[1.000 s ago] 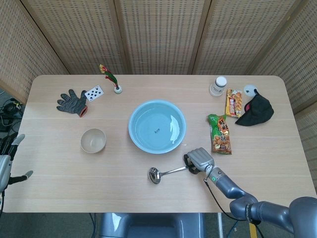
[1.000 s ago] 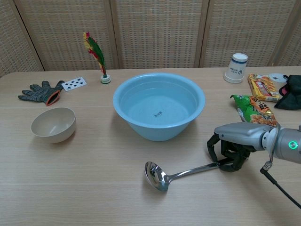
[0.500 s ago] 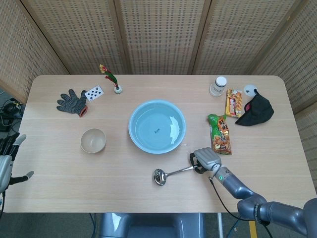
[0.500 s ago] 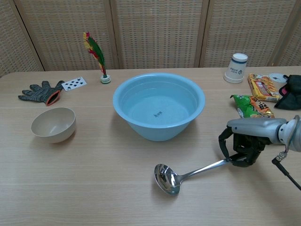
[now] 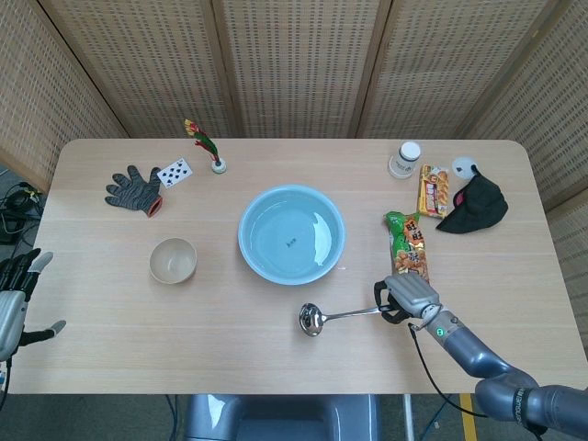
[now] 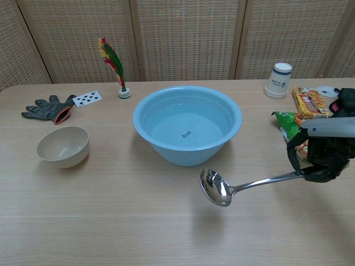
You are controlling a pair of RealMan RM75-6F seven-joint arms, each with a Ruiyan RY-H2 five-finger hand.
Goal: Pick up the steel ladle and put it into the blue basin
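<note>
The right hand (image 6: 324,158) reaches in from the near right edge of the table (image 5: 478,266), its forearm slanting up from the lower right corner in the head view. Its dark fingers (image 6: 320,173) are curled down under the silver back of the hand and wrapped around the end of the steel ladle's (image 6: 244,185) handle. The ladle hangs clear of the tabletop (a faint shadow lies on the wood below its bowl), with the handle nearly level and the bowl end dipping slightly to the left. Its bowl sits just in front of the blue basin (image 6: 187,123), outside the rim, on the near right side.

The left hand (image 5: 16,296) shows only at the far left edge of the head view, off the table's side, fingers apart and holding nothing.

Left of the basin stands a beige bowl (image 6: 62,146). Just behind the right hand lies a green snack packet (image 5: 406,246).
</note>
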